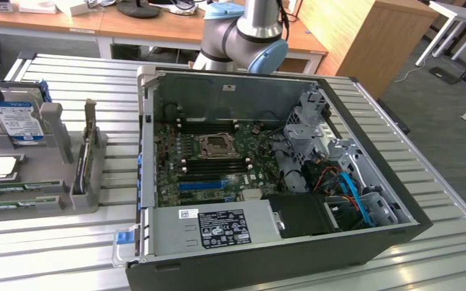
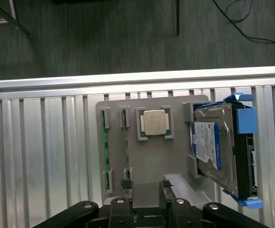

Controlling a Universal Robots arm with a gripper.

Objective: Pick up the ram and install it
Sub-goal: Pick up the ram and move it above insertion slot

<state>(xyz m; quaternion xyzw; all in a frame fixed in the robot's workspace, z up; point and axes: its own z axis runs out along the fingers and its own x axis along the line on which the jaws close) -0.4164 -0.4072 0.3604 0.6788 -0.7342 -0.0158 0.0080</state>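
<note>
Gripper (image 2: 145, 194) jaws spread wide, empty, near the ram (image 2: 126, 147) (light, stiff, fragile board), I'd pinch it mid-length, gently.

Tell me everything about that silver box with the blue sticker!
The hard drive is a flat silver metal box with a blue-and-white label. Blue plastic rails run along its edges. It stands on edge, a little tilted, in a slot of the grey holder on the slatted metal table, next to a square silver chip. Only the holder touches it.
</note>
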